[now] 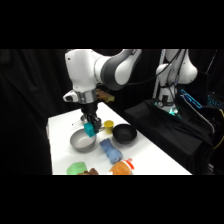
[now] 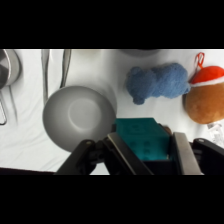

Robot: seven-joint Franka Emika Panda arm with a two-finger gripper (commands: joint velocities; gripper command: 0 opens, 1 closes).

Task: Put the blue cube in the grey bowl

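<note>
surface: white table (image 1: 150, 155), dark backdrop
gripper (image 2: 145, 150): clamped on blue cube (image 2: 141, 138), held above grey bowl's (image 2: 75, 116) rim
nearby: pale-blue lumpy object (image 2: 157, 82), black bowl (image 1: 124, 133)
writing: none readable

The white arm reaches from the upper right over the bench's middle. Its end effector (image 1: 89, 125) points straight down, fingers (image 2: 182, 152) clamped on the blue cube (image 2: 142, 137).
</note>
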